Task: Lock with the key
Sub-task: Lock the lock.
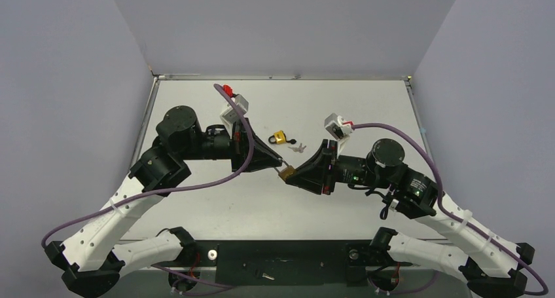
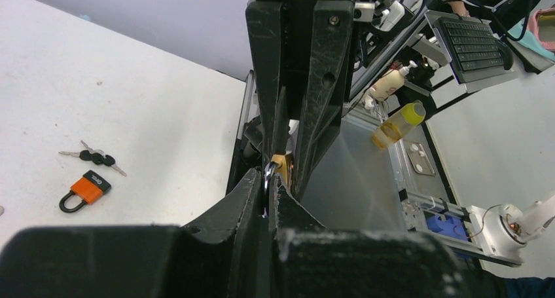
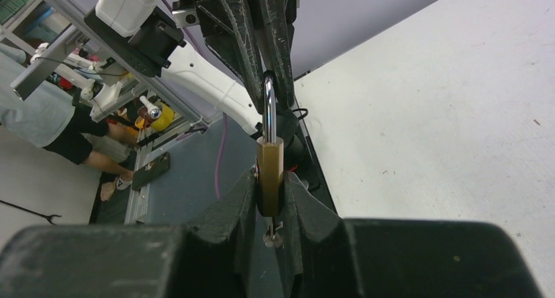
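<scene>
Above the middle of the table [image 1: 366,108], between the two arms, the brass padlock [image 3: 269,160] is gripped from both ends. The right gripper [image 3: 269,180] is pressed together on the brass body, one finger on each flat side; the left gripper [image 2: 268,188] is closed tight on the silver shackle [image 3: 268,108], coming from the opposite side.

The key [image 3: 272,236] is a small silver piece at the bottom end of the body, toward the right wrist; it seems to sit in the keyhole, but it is tiny and partly hidden between the fingers, so I cannot say how deep. The long axis of the lock runs from one gripper to the other: shackle toward the left arm, key toward the right arm; so the key lies at the far end from the left fingers, and the right arm is nearer but busy with the body.

Whether the shackle is pushed home I cannot tell; it shows edge-on. I judge that one gripper must let go and come round to the key end; a slip of the lock is the risk then.

Farther on the table lie the yellow padlock [image 1: 280,138] and spare keys [image 2: 95,158], apart from all this.
</scene>
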Robot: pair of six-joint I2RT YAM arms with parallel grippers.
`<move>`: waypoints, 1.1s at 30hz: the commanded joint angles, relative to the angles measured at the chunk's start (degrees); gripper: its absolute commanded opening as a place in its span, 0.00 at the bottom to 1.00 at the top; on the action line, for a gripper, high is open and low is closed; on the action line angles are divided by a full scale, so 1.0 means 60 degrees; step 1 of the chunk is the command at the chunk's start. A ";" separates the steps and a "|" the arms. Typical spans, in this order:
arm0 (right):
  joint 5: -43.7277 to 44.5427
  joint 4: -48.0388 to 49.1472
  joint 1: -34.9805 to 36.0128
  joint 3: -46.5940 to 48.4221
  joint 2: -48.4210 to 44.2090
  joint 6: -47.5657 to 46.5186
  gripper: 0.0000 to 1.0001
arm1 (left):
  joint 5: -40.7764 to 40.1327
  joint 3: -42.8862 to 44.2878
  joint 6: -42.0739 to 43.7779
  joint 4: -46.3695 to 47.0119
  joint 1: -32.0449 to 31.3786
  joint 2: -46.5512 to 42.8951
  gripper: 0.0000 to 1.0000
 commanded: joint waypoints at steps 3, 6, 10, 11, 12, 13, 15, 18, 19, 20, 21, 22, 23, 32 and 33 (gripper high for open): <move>0.1849 0.1262 -0.0037 0.0493 0.0522 -0.0524 0.00 | -0.0118 -0.0468 -0.0163 0.0181 -0.0641 0.0052 0.00; 0.2131 0.1366 -0.0242 0.0538 0.0369 -0.0510 0.00 | -0.0263 -0.0607 -0.0137 0.0020 -0.0641 -0.0143 0.00; 0.2638 0.1610 -0.0406 0.0569 0.0132 -0.0468 0.00 | -0.0415 -0.0683 -0.0100 -0.0194 -0.0650 -0.0315 0.00; 0.2709 0.1764 -0.0427 0.0583 0.0096 -0.0437 0.00 | -0.0434 -0.0696 -0.0126 -0.0167 -0.0644 -0.0332 0.00; 0.2674 0.1945 -0.0480 0.0605 0.0054 -0.0412 0.00 | -0.0442 -0.0713 -0.0130 -0.0112 -0.0643 -0.0353 0.00; 0.2451 0.2034 -0.0516 0.0677 0.0047 -0.0328 0.00 | -0.0473 -0.0726 -0.0159 -0.0081 -0.0642 -0.0358 0.00; 0.1781 0.2414 -0.0594 0.0837 0.0144 -0.0091 0.00 | -0.0465 -0.0761 -0.0187 0.0026 -0.0642 -0.0371 0.00; 0.0951 0.2517 -0.0623 0.1094 0.0300 0.0163 0.00 | -0.0374 -0.0670 -0.0218 0.0150 -0.0642 -0.0429 0.00; 0.0785 0.2518 -0.0617 0.1102 0.0321 0.0202 0.00 | -0.0368 -0.0568 -0.0221 0.0145 -0.0642 -0.0454 0.00; 0.0462 0.2665 -0.0615 0.1061 0.0322 0.0313 0.00 | -0.0341 -0.0521 -0.0204 0.0101 -0.0642 -0.0468 0.00; 0.0335 0.2760 -0.0615 0.1035 0.0297 0.0380 0.00 | -0.0330 -0.0421 -0.0199 0.0091 -0.0642 -0.0478 0.00; 0.0053 0.2901 -0.0612 0.0938 0.0288 0.0504 0.00 | -0.0273 -0.0367 -0.0206 0.0073 -0.0642 -0.0480 0.00; -0.0096 0.2988 -0.0622 0.0900 0.0274 0.0571 0.00 | -0.0230 -0.0298 -0.0229 0.0080 -0.0642 -0.0481 0.00; -0.0871 0.3447 -0.0612 0.0652 0.0161 0.1104 0.00 | 0.0056 -0.0148 -0.0541 0.0277 -0.0627 -0.0480 0.00; -0.0889 0.3527 -0.0614 0.0640 0.0161 0.1157 0.00 | 0.0058 -0.0210 -0.0543 0.0295 -0.0627 -0.0496 0.00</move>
